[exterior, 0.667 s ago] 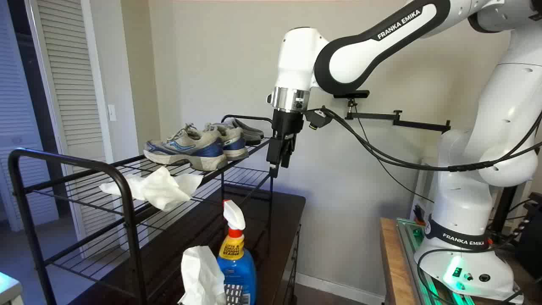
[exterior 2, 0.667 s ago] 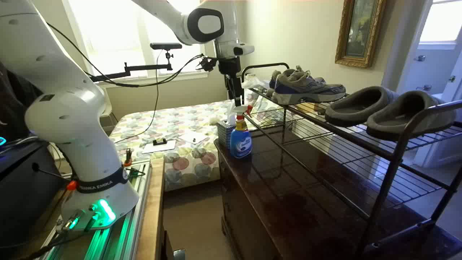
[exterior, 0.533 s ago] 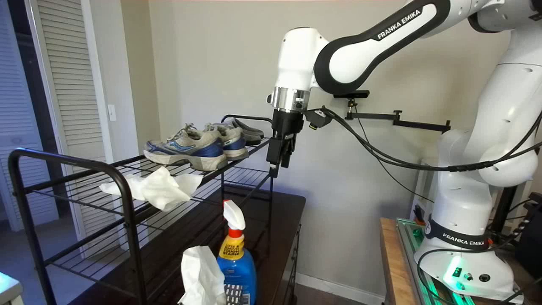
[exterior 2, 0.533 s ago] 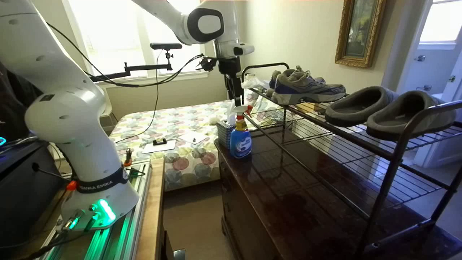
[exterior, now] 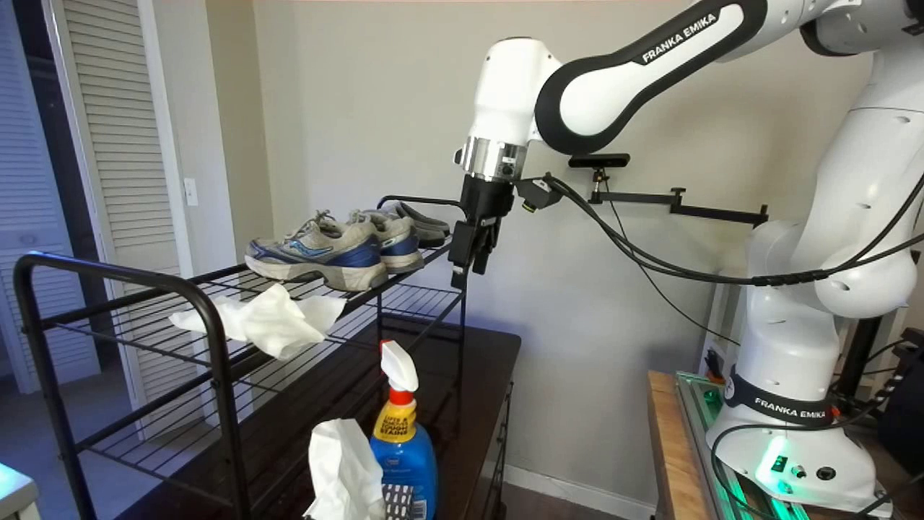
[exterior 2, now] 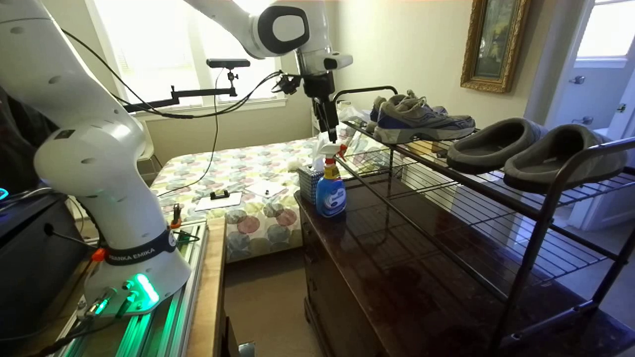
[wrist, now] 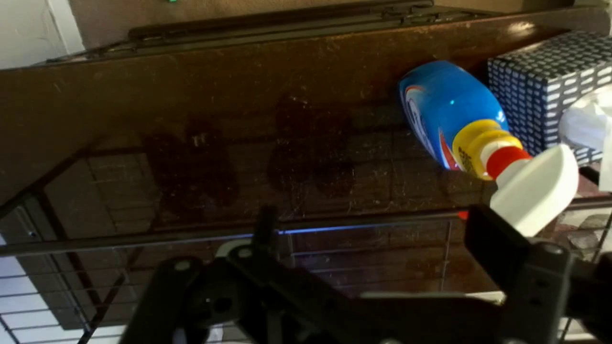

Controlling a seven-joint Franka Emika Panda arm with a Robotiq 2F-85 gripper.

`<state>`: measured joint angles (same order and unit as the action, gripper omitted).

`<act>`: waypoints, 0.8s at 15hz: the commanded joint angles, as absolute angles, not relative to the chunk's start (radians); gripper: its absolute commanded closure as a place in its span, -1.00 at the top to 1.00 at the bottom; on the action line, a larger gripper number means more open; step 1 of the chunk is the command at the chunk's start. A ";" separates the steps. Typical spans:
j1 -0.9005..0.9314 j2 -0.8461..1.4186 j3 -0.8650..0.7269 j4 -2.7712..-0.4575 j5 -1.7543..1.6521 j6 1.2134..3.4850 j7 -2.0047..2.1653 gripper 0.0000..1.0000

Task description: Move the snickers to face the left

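**Tool lifted and tipped; sneakers unmoved**

The sneakers (exterior: 336, 253), read here as the task's "snickers", stand side by side on top of the rack (exterior: 228, 404), heels toward the tool (exterior: 468, 276). In an exterior view their toes point left; in an exterior view from elsewhere, right. Which left the task intends cannot be told. The slippers (exterior 2: 526, 158) stand on one side of the pair; a loose tissue (exterior: 263, 318) lies on the other.

The tool hangs near the heels, apart from them. The wrist view shows its jaws spread wide, with nothing held.

Change noted: against half a second earlier, the tool has risen slightly and tipped further toward the rack. Neither sneaker has shifted. This is judged to be an approach adjustment; the turn is not begun, and more height is probably needed before a sneaker can be taken from above.

Below, the surface (wrist: 239, 95) carries the bottle (wrist: 473, 138) and the box (wrist: 530, 91), standing together. A low return path could knock the bottle.
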<state>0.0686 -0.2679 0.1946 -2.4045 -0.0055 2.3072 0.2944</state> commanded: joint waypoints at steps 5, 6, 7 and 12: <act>0.049 -0.244 0.166 -2.223 -0.116 2.385 0.239 1.00; 0.036 -0.215 0.180 -2.192 -0.155 2.421 0.272 1.00; 0.037 -0.175 0.183 -2.149 -0.163 2.438 0.283 1.00; 0.025 -0.017 0.213 -1.994 -0.348 2.495 0.547 1.00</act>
<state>0.0365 -0.1324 0.1881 -2.1087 -0.2173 2.4777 0.3772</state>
